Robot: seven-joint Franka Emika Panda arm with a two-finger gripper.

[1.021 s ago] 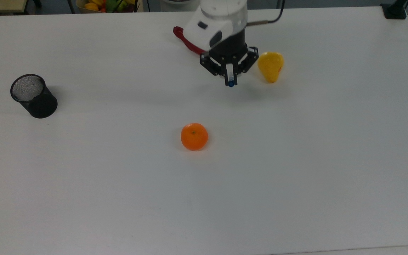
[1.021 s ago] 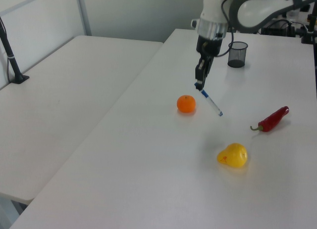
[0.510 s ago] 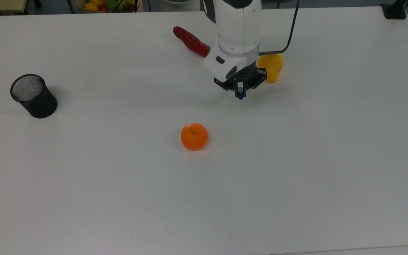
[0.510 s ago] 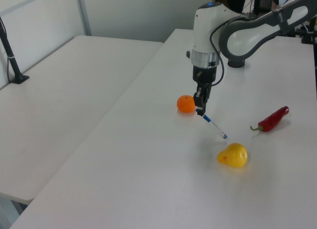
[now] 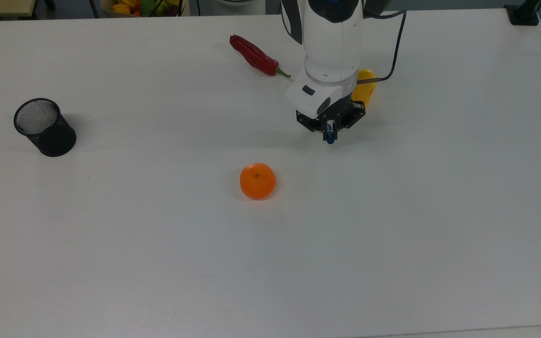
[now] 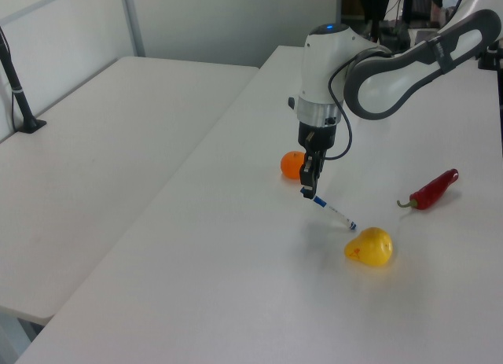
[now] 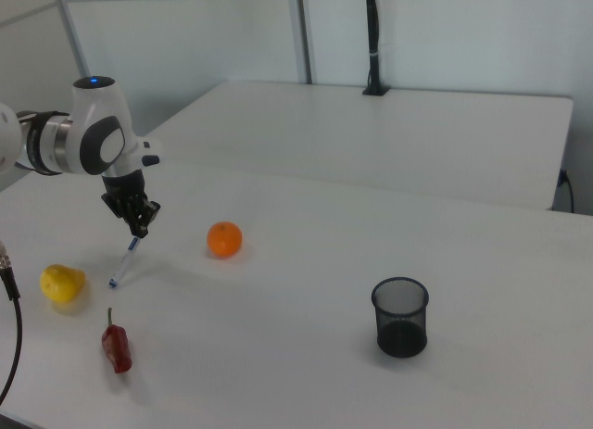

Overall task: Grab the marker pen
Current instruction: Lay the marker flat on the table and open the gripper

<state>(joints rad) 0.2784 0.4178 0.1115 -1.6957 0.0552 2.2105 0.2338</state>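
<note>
My gripper (image 5: pixel 330 127) is shut on the upper end of the marker pen (image 6: pixel 334 212), a slim white pen with blue ends. The pen hangs tilted from the fingers, its lower tip close to the table beside the yellow pear (image 6: pixel 369 247). In the top view I look almost straight down the marker pen (image 5: pixel 330 137), so just its blue end shows below the jaws. In the right view the gripper (image 7: pixel 139 231) holds the marker pen (image 7: pixel 124 263) slanting down toward the right view's left. I cannot tell whether the tip touches the table.
An orange (image 5: pixel 257 181) lies near the middle of the white table (image 5: pixel 158 263). In the top view a red chili (image 5: pixel 255 55) lies left of the arm, and the yellow pear (image 5: pixel 365 89) is partly hidden by it. A black mesh cup (image 5: pixel 44 126) stands at the top view's far left.
The gripper has carried the marker pen toward the top view's right and front, in front of the pear, and has come lower. The chili is now uncovered.
</note>
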